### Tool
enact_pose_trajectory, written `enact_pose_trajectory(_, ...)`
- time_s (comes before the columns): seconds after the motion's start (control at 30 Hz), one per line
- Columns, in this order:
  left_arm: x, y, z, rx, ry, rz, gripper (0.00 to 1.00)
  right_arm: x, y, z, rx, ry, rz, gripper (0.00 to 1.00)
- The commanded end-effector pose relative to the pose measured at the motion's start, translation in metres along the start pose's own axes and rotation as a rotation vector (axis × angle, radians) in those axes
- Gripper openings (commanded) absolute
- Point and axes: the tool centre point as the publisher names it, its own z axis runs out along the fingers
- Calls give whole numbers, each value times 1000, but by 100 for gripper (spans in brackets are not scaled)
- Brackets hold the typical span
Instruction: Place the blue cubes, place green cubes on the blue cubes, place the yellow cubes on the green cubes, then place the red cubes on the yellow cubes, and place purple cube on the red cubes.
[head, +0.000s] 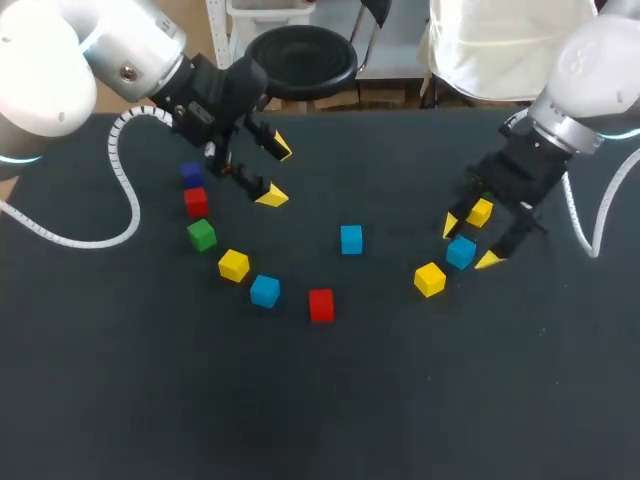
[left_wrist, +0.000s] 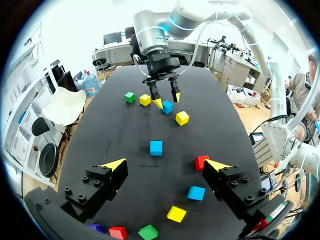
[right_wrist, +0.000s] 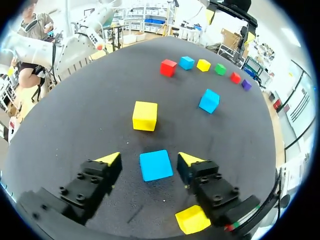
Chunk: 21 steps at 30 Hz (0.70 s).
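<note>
Between the widely spread fingers of the right hand (right_wrist: 149, 160) a blue cube (right_wrist: 155, 165) lies flat on the dark desk (right_wrist: 90, 100). A slim gap shows on each side of the cube, so the hand has hold of nothing. Just beside one finger, back toward the wrist, sits a yellow cube (right_wrist: 191, 219). A second yellow cube (right_wrist: 145, 115) lies a little ahead of the fingertips, and a lone blue cube (right_wrist: 209, 100) lies further ahead. Beyond that curves an arc of six cubes (right_wrist: 203, 65): red, blue, yellow, green, red and purple. Bare desk stretches away on either side of this hand.

The left hand (head: 277, 172) hangs over the desk near its far edge, fingers far apart and empty. The purple cube (head: 191, 174) and a red cube (head: 196, 201) from the end of the arc lie just beside it. The head view shows a broad bare stretch of desk on the near side of all the cubes.

Only the left wrist view plainly shows a green cube (left_wrist: 130, 97) beside the right hand. The head view largely hides it behind that arm.
</note>
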Motion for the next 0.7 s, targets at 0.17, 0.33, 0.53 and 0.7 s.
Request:
enact_pose_trajectory(0.17,0,0,0,0,3,-1,100,0,2,3,5,4,9,0)
enact_pose_trajectory(0.33,0,0,0,0,3,-1,100,-3,6,-2,30,11,17,0)
enact_pose_trajectory(0.53,0,0,0,0,3,-1,100,-7,5,5,-31,33,210,0)
enact_pose_trajectory(0.7,0,0,0,0,3,-1,100,-13,6,12,42,60,366,0)
